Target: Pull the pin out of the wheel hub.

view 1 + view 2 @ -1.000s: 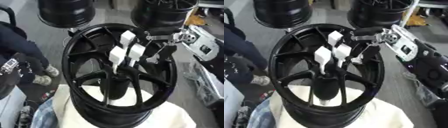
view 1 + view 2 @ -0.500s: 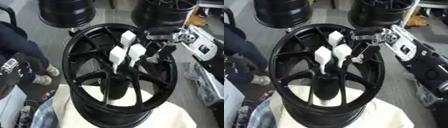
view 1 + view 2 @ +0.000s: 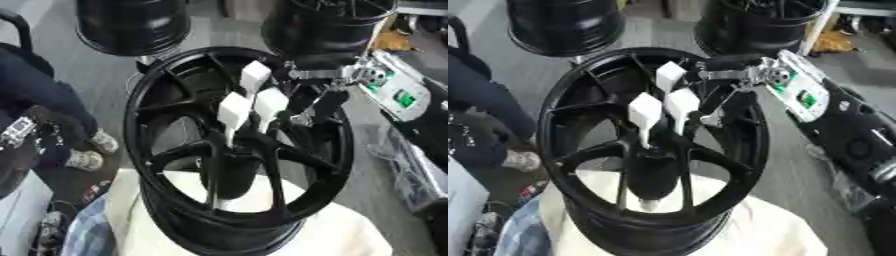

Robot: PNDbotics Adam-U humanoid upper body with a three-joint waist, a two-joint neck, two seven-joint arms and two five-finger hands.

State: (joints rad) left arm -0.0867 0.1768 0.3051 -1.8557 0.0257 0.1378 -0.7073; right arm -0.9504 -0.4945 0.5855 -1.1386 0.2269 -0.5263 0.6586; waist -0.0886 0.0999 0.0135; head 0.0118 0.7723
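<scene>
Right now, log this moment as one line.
stage: reaching | right hand: at white-headed pins, grip unclear | pins: in wheel hub | left hand: at left edge of view

The black wheel hub [image 3: 236, 165] stands on a cream cloth [image 3: 780, 230] over the grey floor [image 3: 96, 65].

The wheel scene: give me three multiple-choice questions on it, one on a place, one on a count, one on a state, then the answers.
1. Where is the right hand?
A. at the wheel's upper right
B. at the wheel's bottom
C. on the floor

2. How many white pin heads stand at the hub?
A. one
B. three
C. six

3. What does the wheel rest on?
A. bare metal
B. a cream cloth
C. a red crate

Answers: A, the right hand reaches in by the wheel rim's upper right; B, three pins show; B, the cloth lies under it.
</scene>
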